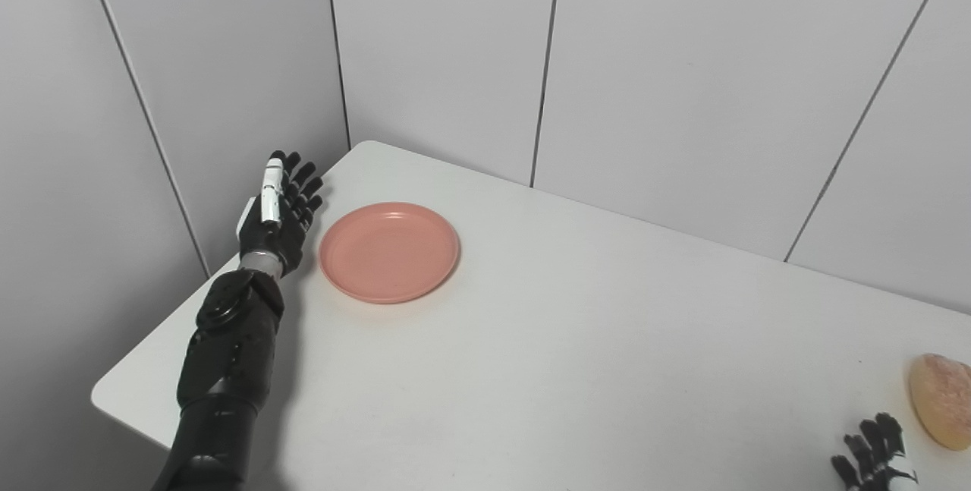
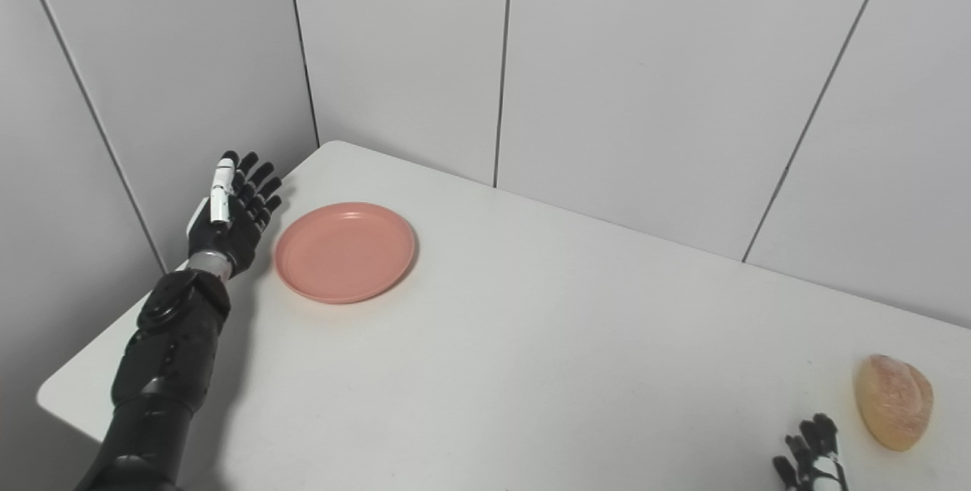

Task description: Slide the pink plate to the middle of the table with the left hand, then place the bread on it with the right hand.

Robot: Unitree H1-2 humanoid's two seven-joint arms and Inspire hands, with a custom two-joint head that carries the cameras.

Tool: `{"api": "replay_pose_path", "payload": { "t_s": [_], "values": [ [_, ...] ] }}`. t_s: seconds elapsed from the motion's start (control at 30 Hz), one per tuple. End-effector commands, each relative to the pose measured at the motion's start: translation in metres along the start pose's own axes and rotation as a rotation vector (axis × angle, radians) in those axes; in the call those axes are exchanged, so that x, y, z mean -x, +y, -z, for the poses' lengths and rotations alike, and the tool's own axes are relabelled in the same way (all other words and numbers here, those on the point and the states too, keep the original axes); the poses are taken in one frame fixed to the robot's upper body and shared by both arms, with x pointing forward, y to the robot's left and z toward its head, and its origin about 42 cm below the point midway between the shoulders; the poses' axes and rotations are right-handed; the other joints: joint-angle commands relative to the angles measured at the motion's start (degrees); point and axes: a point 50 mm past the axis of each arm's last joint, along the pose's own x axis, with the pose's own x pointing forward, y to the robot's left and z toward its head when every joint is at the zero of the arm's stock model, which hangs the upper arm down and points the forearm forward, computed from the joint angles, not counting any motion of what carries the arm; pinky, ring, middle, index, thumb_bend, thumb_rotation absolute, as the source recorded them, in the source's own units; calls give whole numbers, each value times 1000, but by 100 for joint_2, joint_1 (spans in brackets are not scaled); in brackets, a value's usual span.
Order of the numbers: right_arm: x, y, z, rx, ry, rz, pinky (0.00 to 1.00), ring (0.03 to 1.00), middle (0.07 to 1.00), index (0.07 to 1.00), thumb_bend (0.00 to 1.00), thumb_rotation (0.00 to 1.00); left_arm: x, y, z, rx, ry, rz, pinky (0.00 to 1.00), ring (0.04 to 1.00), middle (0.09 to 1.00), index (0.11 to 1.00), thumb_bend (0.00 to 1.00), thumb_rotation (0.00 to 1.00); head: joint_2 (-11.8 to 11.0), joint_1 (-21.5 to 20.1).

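Fingers (image 2: pixel 254 176) of the left hand (image 2: pixel 227 221) are spread and hold nothing; the pink plate (image 2: pixel 345 251) lies just beside them, toward the bench (image 2: pixel 531 339) middle. Right hand (image 2: pixel 812 461) shows only fingertips, state unclear, near the bread (image 2: pixel 894 401).

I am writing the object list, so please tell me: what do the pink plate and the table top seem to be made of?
The pink plate looks like matte plastic: one even colour, a thin rolled rim, only soft shine. The table top looks like smooth white laminate or painted board, with rounded corners and a dull finish; the pictures cannot settle which.
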Motion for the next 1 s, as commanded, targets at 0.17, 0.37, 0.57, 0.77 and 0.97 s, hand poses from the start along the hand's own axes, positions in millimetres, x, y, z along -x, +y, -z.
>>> {"api": "replay_pose_path", "payload": {
  "t_s": [0.17, 0.37, 0.57, 0.77, 0.97],
  "values": [
    [-2, -2, -11, 18, -29, 3, 1000, 1000, 1000, 1000, 180, 1000, -7, 6, -18, -9, -81, 9, 1000, 965, 956, 956, 318, 1000, -1, -7],
    [-2, -3, -11, 15, -33, 2, 1000, 1000, 1000, 1000, 182, 1000, -3, 12, -9, -13, -65, 5, 999, 967, 957, 954, 290, 1000, 4, 8],
    [-3, -2, -11, 8, -26, 4, 1000, 1000, 1000, 1000, 172, 1000, -1, 14, 2, -8, -38, 3, 973, 960, 960, 960, 282, 1000, -16, 12],
    [-2, -3, -12, 9, -25, 6, 1000, 1000, 1000, 1000, 164, 1000, 5, 14, 19, 16, -10, 3, 970, 960, 960, 956, 291, 1000, 4, -8],
    [-3, -3, -13, 24, -25, 9, 1000, 1000, 1000, 1000, 163, 1000, 10, 11, 36, 22, 19, 17, 970, 955, 958, 967, 299, 1000, 30, -16]
  ]
}}
